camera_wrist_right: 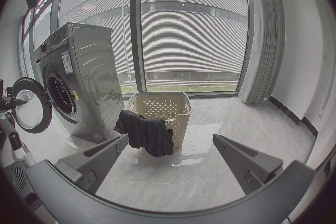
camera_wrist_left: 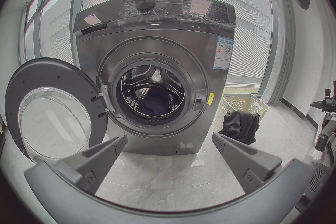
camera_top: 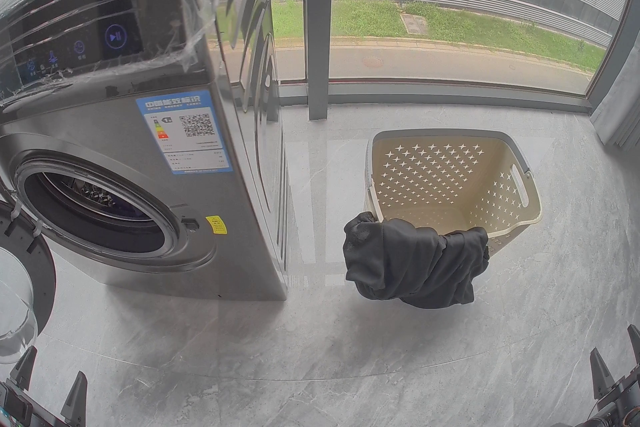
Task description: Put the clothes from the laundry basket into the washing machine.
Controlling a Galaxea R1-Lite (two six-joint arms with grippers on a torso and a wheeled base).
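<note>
Garment: the black garment (camera_top: 413,265) hung over the laundry basket's (camera_top: 440,136) near rim, easy to pinch.
Door: the washing machine (camera_wrist_left: 157,42) door (camera_wrist_left: 42,74) stood wide for loading.
Grippers: left gripper (camera_wrist_left: 168,138) and right gripper (camera_wrist_right: 169,137) were spread and empty.

The floor (camera_top: 400,355) I am working over is pale grey polished stone with faint veining, glossy enough to mirror the window light; at about ten o'clock in the head view the silver-grey front-loading washing machine (camera_top: 200,201) stands with its base flat on the slabs; at about one o'clock, well apart from the machine across a bare strip of stone, the cream plastic laundry basket (camera_top: 433,178) with star-shaped perforations sits upright; at twelve o'clock the floor ends at the dark window frame (camera_top: 319,15).
</note>
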